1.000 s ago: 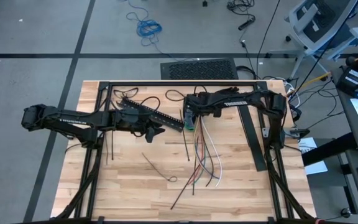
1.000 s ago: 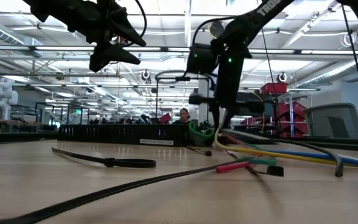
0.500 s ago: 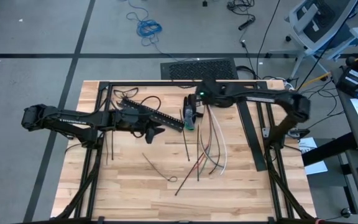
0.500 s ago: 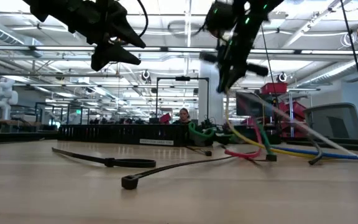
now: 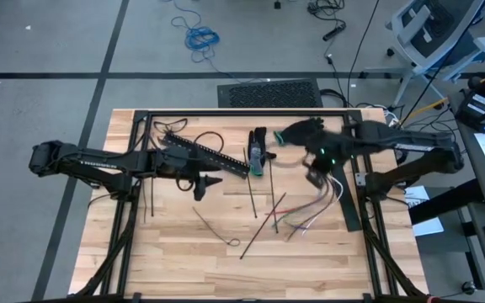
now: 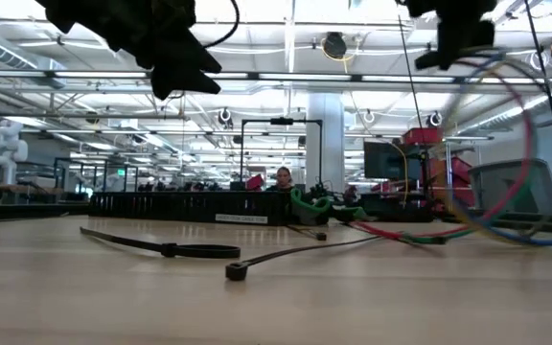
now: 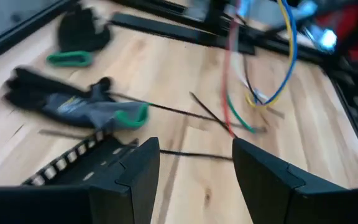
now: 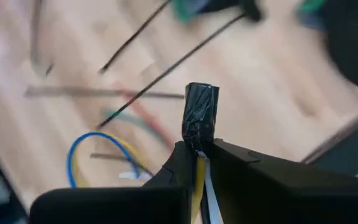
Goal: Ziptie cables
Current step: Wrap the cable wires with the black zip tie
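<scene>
The cables (image 5: 308,212), thin coloured wires, hang in a loop (image 6: 511,144) from my right gripper (image 5: 314,174), which is shut on them high over the table's right half. Their free ends (image 6: 405,234) trail on the wood. The zipties, thin dark strips, lie flat on the table: one (image 5: 263,227) beside the wire ends, another (image 5: 253,195) farther back, and one closed into a loop (image 6: 175,250). My left gripper (image 7: 194,168) hovers open over the table's left half, with nothing between its fingers. My right gripper pinches the cable bundle between its two fingers just below the bundle's black-taped end (image 8: 199,118), which sticks out past the fingertips. The fingers slant steeply down from above. The wires (image 8: 201,174) run back between the fingers and hang below, slack, their free ends on the table.
A long black slotted rail (image 5: 217,157) lies under and beside my left gripper. A black-and-green object (image 5: 258,156) sits mid-table at the back. A flat black bar (image 5: 341,181) lies on the right. A black frame (image 5: 242,112) runs along the far edge.
My right gripper has risen and swung toward the table's right edge, rolling as it went and staying shut on the cables. The wires have been lifted into a loop, their ends dragged rightward along the table. One ziptie slid with them. My left gripper has rolled in place.
</scene>
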Available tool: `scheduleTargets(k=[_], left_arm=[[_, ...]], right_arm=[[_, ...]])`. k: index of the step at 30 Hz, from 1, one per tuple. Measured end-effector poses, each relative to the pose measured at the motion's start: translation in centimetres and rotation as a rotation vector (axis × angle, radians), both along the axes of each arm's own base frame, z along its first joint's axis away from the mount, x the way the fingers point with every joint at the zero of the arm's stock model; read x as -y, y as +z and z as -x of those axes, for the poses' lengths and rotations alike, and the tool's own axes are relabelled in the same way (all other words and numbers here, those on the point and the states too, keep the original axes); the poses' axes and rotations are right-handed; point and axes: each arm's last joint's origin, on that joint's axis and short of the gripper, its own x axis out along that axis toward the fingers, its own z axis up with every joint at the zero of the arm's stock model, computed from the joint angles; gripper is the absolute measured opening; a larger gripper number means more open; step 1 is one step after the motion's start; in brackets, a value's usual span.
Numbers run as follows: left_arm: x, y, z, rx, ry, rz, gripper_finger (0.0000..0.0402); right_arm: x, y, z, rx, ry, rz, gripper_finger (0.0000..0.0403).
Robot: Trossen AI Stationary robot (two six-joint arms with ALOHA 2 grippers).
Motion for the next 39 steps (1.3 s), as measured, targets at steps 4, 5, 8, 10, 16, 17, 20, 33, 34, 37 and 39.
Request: scheduleTargets(k=[4,5,8,10,16,17,20,33,34,37,39], left_arm=[[1.2,-0.1,0.1,-0.013,-0.108,-0.075,0.0196],[1.5,-0.2,0.0,-0.021,-0.122,-0.077,0.0196],[2.4,-0.7,0.0,-0.057,-0.134,-0.094,0.0196],[3.1,-1.3,0.1,-0.114,-0.136,-0.116,0.0196],[5.7,-3.6,0.5,-0.291,-0.245,-0.154,0.0196],[6.1,-4.0,0.5,-0.313,-0.265,-0.158,0.0196],[7.2,-5.0,0.5,-0.368,-0.312,-0.173,0.0196],[8.3,-6.2,0.1,-0.407,-0.358,-0.188,0.0196],[8.4,-6.1,0.0,-0.390,-0.374,-0.192,0.0196],[8.7,-5.8,-0.4,-0.332,-0.459,-0.166,0.0196],[9.0,-5.7,-0.6,-0.319,-0.502,-0.087,0.0196]], right_arm=[[-3.2,-0.1,-0.6,0.041,0.221,0.002,0.0027],[-3.9,-0.4,-0.9,0.060,0.267,0.007,0.0027],[-5.6,-2.6,-1.8,0.091,0.361,0.011,0.0027],[-6.6,-4.7,-2.3,0.139,0.408,-0.022,0.0027],[-8.2,-10.7,-3.2,0.297,0.403,-0.199,0.0027],[-8.4,-11.2,-3.2,0.323,0.377,-0.223,0.0027],[-8.8,-11.9,-3.6,0.366,0.318,-0.277,0.0027],[-13.6,-14.3,-11.9,0.252,0.256,-0.315,0.0027],[-14.2,-14.4,-12.6,0.245,0.252,-0.328,0.0027],[-15.9,-14.9,-13.7,0.207,0.233,-0.362,0.0027],[-16.8,-15.1,-13.6,0.182,0.207,-0.368,0.0027]])
